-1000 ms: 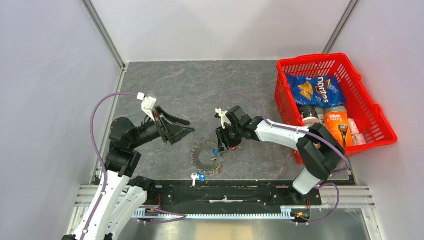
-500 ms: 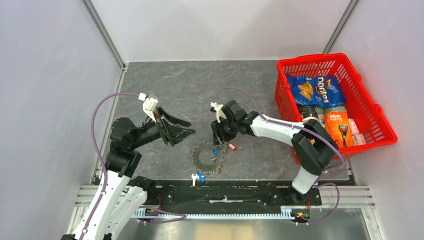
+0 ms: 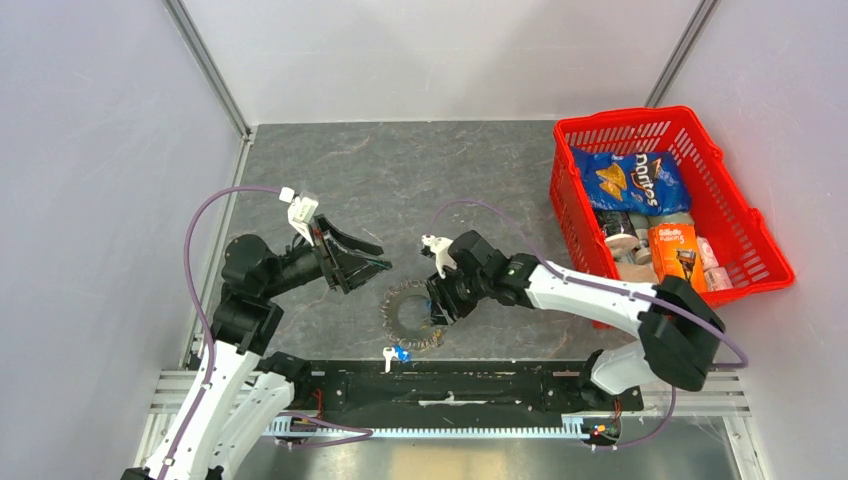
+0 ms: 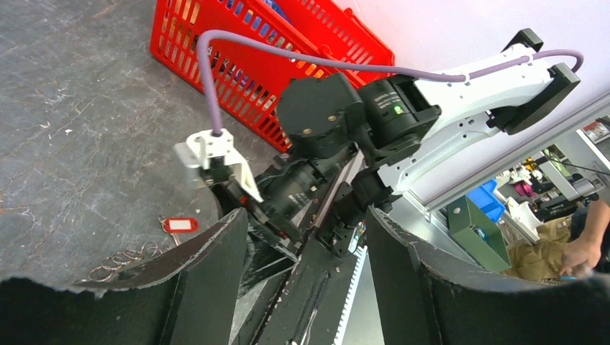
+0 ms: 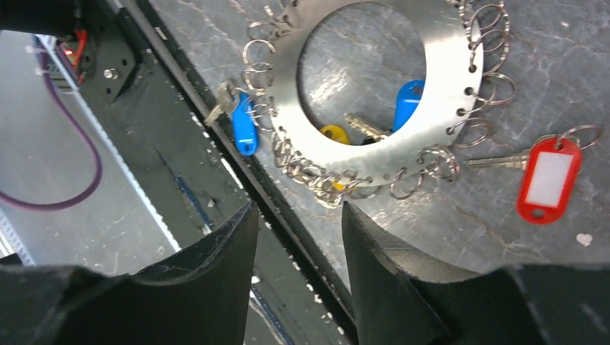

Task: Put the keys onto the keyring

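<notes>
The grey stone-look worktop (image 3: 400,180) fills the floor of the booth. A red basket (image 3: 620,116) sits at its far right corner, well off to the right of both hands, with a blue crisp bag (image 3: 630,182) and an orange packet (image 3: 680,255) inside.

The left hand (image 3: 383,255) hangs above the worktop with its fingers spread wide and nothing between them. It points across at the right hand (image 3: 438,305), which shows through the gap in the left wrist view.

The right hand is also spread, gripping nothing, and is tipped down over the right edge of the keyring (image 3: 393,315). From its own camera the keyring (image 5: 449,72) lies flat on the worktop just ahead of the fingertips, its rim hung all round with little wire loops (image 5: 440,162).

A red-tagged key (image 5: 548,180) lies ahead and to the right of that hand, just outside the rim. A blue-tagged key (image 5: 244,126) lies ahead and to the left, by the black rail. I cannot tell whether either is hooked on. A second blue tag (image 5: 410,97), a yellow tag (image 5: 334,133) and a bare key (image 5: 363,126) show in the keyring's hole.
</notes>
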Tool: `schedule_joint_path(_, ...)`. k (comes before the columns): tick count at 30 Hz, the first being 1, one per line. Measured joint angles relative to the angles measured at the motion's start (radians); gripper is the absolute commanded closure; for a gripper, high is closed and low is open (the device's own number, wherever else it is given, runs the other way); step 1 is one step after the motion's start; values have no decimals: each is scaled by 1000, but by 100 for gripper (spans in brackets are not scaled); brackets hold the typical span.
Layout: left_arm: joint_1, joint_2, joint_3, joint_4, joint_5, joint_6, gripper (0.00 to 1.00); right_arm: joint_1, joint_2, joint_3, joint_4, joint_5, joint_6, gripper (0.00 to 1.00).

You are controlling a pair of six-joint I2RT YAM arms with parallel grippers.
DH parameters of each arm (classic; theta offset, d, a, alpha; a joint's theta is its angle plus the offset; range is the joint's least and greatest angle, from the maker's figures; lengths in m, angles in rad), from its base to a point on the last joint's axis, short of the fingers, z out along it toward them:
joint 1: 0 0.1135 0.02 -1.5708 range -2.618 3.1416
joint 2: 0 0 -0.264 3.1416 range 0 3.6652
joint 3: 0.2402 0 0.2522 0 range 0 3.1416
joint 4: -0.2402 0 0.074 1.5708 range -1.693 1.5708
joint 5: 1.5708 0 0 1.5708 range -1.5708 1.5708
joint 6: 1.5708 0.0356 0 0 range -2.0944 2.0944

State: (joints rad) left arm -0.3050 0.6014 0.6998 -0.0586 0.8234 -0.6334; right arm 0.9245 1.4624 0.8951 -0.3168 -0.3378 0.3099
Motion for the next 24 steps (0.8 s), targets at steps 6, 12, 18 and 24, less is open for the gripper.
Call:
schedule_joint_path(6,0,0,-2,0,0,0,32,54,-59,-22,17,-5,47,46)
schedule_joint_path(12,0,0,-3,-1,0,1,32,101,-32,-54,66,-51,100,47)
schedule_joint_path(18,0,0,-3,-1,0,1,32,126,46,-55,117,-82,135,47)
schedule_joint_path(24,0,1,-3,-8,0,2,32,128,114,-51,127,-67,145,46)
